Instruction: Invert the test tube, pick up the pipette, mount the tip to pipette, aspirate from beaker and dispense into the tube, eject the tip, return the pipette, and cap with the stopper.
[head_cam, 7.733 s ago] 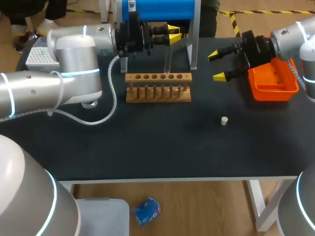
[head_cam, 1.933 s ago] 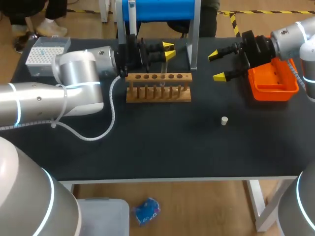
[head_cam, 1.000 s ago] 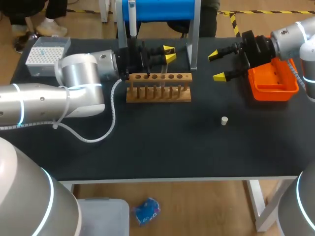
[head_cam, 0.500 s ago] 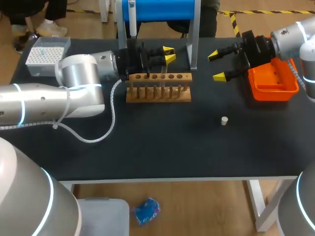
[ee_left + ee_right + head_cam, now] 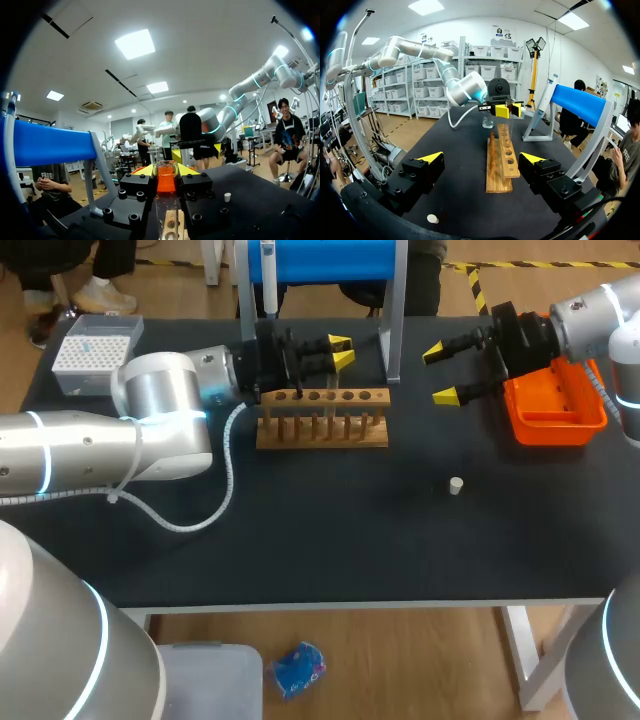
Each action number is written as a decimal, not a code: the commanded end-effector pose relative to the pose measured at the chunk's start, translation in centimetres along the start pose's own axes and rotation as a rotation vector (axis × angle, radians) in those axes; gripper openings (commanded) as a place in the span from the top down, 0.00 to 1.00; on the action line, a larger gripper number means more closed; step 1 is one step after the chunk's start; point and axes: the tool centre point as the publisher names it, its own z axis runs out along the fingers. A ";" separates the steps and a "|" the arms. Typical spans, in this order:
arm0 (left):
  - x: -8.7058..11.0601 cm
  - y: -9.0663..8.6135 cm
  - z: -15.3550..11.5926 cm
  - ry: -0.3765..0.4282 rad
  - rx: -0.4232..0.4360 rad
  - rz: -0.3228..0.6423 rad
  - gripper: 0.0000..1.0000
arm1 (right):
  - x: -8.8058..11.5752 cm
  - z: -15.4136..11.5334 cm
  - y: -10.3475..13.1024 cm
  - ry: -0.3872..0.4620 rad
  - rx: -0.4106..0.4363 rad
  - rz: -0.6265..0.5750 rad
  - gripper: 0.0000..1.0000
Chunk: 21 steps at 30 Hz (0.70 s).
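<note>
My left gripper (image 5: 342, 349) hangs over the back of the wooden tube rack (image 5: 322, 416), shut on a clear test tube (image 5: 167, 200). The tube stands upright between the yellow fingers, its lower end at the rack's row of holes (image 5: 170, 232). My right gripper (image 5: 443, 373) is open and holds nothing; it hovers right of the rack beside the orange bin (image 5: 556, 406). The small white stopper (image 5: 456, 485) lies on the black table right of the rack. The pipette (image 5: 268, 275) hangs on the blue stand (image 5: 320, 258) behind the rack. From the right wrist, the beaker (image 5: 487, 121) stands beyond the rack (image 5: 499, 160).
A white tip box (image 5: 95, 344) sits at the table's back left corner. The stand's metal legs (image 5: 393, 335) rise just behind the rack. My left arm's cable (image 5: 225, 490) trails over the table left of the rack.
Over several seconds my left gripper has come down and back toward the rack with the tube. In the last second it has hardly shifted. The right arm has stayed still.
</note>
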 end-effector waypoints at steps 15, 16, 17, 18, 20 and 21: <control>-0.5 -0.1 -0.6 -0.002 -0.010 0.014 0.00 | 0.0 -0.1 0.0 0.001 0.000 -0.001 0.00; -0.6 -0.4 -0.7 0.004 -0.023 0.018 0.00 | 0.0 -0.1 0.0 0.001 0.000 -0.001 0.00; -0.7 -0.6 -0.8 0.014 -0.035 0.020 0.00 | 0.0 -0.1 0.0 0.001 0.000 -0.001 0.00; -0.8 -0.9 -0.9 0.019 -0.048 0.024 0.00 | 0.0 -0.1 0.0 0.001 0.000 -0.001 0.00; -1.1 -1.6 -1.2 0.015 -0.061 0.034 0.00 | 0.0 -0.1 0.0 0.001 0.000 -0.001 0.00; -1.2 -2.0 -1.4 0.022 -0.066 0.038 0.00 | 0.0 -0.1 0.0 0.001 0.000 -0.001 0.00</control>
